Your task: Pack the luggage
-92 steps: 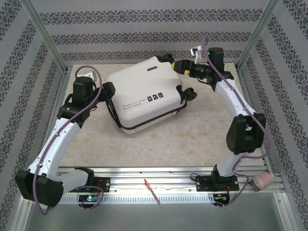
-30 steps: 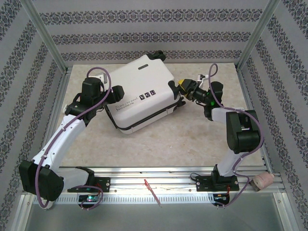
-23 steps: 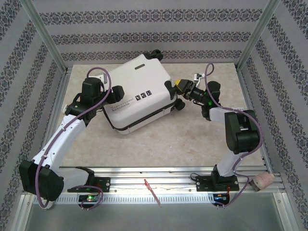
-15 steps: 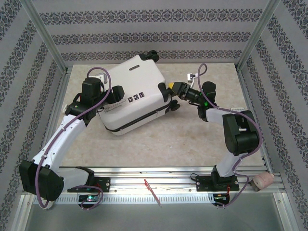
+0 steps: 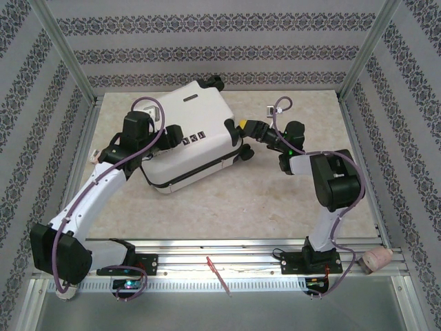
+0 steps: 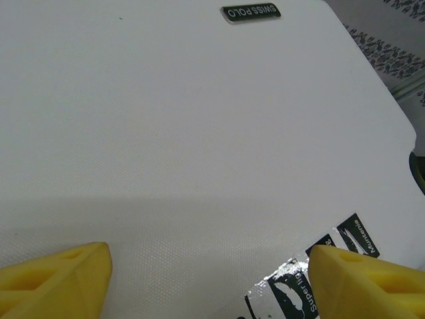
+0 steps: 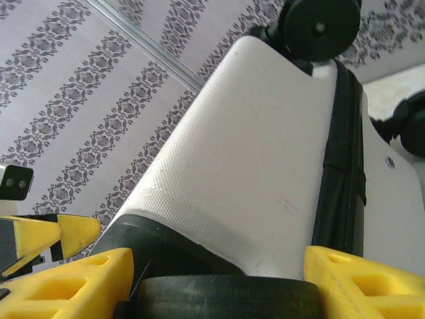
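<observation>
One second on, had slid the closed luggage [image 5: 193, 131] leftward and back on the worktop [image 5: 227, 200]; held left hand [image 6: 209, 262] spread on its shell, right hand [image 5: 247, 129] spread astride a wheel [image 7: 226, 298]; not yet opened for packing.

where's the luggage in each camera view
Top external: luggage at upper centre, tilted, between the arms.
Left wrist: its white top covers most of the frame.
Right wrist: its end rises through the centre.
Shared landmarks: the badge links top and left wrist; the black wheels link top and right wrist.
</observation>
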You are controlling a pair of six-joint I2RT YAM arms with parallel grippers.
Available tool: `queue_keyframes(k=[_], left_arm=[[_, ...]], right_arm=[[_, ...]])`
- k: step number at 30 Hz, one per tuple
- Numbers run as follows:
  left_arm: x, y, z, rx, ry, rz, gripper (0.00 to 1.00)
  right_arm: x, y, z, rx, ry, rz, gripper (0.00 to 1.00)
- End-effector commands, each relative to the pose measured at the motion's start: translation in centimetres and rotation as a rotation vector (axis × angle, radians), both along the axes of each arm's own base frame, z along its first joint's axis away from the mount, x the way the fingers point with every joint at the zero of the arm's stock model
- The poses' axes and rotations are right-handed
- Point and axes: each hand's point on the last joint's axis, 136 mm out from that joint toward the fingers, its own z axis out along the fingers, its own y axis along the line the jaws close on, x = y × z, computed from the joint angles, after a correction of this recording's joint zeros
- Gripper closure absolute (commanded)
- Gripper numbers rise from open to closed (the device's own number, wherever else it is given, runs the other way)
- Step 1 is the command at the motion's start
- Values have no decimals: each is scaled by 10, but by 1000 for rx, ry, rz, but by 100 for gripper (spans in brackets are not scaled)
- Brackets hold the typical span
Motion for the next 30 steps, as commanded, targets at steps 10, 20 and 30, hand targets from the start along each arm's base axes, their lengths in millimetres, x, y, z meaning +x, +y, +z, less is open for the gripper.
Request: queue_keyframes(k=[10, 20, 30], left_arm=[[12, -22, 21, -14, -61, -51, 22], [9, -40, 27, 17, -68, -112, 22], [24, -75, 51, 208, -98, -220, 21]], right_arm=[[12, 17, -27, -69, -159, -50, 58], [24, -3, -39, -121, -98, -137, 31], [19, -64, 6, -131, -52, -195, 16]])
